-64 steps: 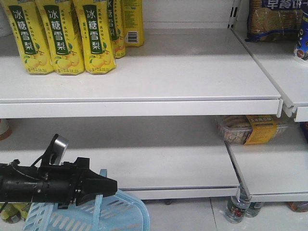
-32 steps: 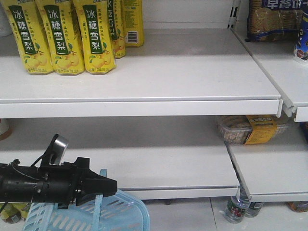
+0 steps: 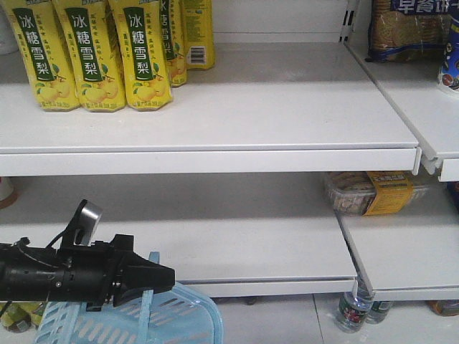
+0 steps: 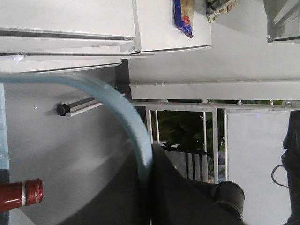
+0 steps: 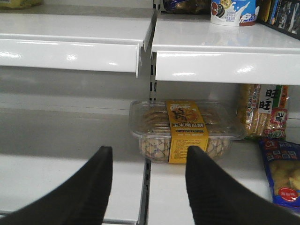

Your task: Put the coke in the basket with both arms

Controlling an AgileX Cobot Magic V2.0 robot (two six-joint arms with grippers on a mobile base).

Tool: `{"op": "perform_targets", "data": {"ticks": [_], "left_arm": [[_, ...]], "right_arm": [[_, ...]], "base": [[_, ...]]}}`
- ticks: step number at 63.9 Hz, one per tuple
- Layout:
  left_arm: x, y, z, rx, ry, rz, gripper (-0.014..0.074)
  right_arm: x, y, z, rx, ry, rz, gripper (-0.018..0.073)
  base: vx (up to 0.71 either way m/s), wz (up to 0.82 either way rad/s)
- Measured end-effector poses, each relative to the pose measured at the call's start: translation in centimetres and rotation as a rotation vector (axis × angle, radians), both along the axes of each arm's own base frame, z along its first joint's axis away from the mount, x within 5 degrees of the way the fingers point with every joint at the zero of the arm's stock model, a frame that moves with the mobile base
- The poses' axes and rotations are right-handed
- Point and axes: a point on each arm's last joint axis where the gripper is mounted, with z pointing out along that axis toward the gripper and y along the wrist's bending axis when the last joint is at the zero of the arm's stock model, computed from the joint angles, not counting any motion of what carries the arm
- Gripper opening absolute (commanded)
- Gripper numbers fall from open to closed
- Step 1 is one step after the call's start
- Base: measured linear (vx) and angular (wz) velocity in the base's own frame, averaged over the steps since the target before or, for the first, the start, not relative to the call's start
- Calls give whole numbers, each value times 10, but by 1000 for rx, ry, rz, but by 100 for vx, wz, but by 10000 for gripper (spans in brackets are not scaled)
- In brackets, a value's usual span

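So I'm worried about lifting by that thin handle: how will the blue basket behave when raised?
The basket is slotted plastic, so probably light. Its thin swing handle pivots, so it would likely sway. The handle is held in the left gripper.

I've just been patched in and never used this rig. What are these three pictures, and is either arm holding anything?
It is a two-armed robot facing shop shelves. The front view looks ahead: yellow drink cartons on the upper shelf, and the left pincer closed around the handle of the blue basket. The left wrist view, turned sideways, shows that handle up close and a red bottle cap. The right wrist view shows the right pincer open and empty, facing a clear snack box. No coke can is visible.
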Motion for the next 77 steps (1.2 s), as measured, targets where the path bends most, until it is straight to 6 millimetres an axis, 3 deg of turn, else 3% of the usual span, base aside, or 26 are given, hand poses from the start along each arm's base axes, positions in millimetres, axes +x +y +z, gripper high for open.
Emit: {"op": "perform_targets", "data": {"ticks": [37,54,71,77], "left_arm": [[0,0,0,0,0,0,-6],[0,0,0,0,0,0,-6],[0,0,0,0,0,0,-6],[0,0,0,0,0,0,-6]], "right_arm": [[0,0,1,10,-8,-1,340],[0,0,1,10,-8,-1,196],[0,0,1,10,-8,-1,-10],[0,0,1,10,-8,-1,-11]], "base": [[0,0],[0,0],[0,0],[0,0]]}}
